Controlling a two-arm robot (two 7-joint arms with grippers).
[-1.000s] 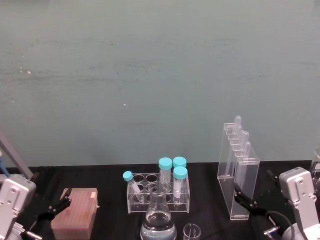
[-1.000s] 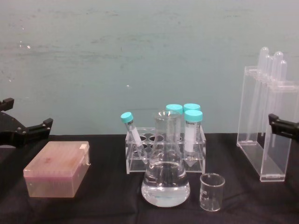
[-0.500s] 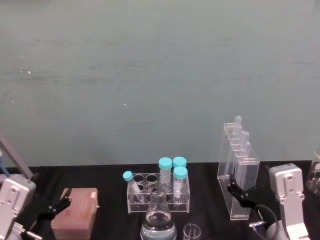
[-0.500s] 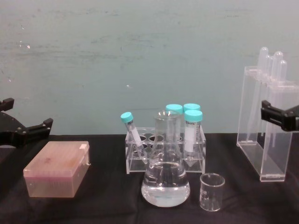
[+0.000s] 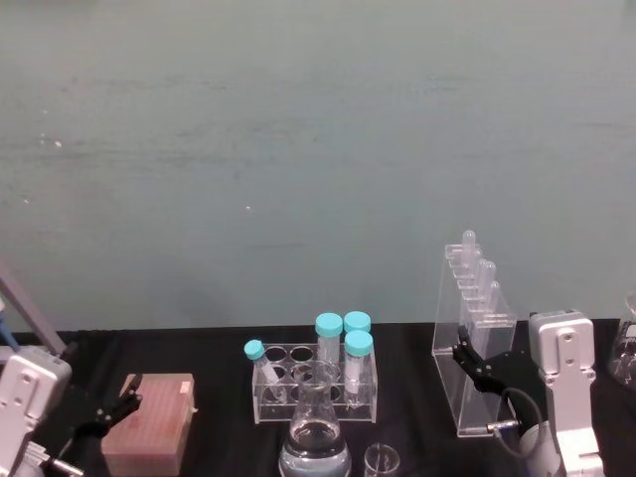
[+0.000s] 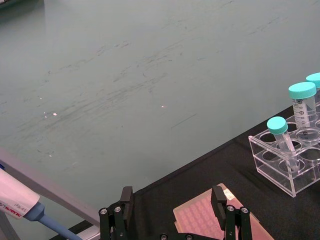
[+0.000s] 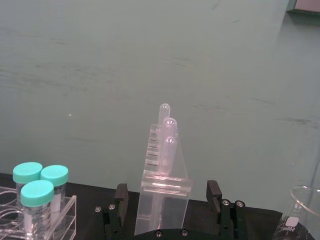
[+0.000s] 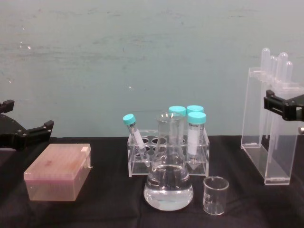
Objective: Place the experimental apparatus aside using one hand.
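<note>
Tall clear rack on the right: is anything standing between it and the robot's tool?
Nothing visible does. The open right tool faces the tall clear rack directly, with no object between them. The conical flask and small beaker stand toward the robot's left, off that path. The left tool is parked by the pink box.

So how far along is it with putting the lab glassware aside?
Done: nothing looks set aside; the conical flask and beaker stand front and centre. In hand: the right gripper, open, is lined up on the tall acrylic rack, not closed on it. The left gripper sits open by the pink box. To do: grip and shift the rack, then the rest.
</note>
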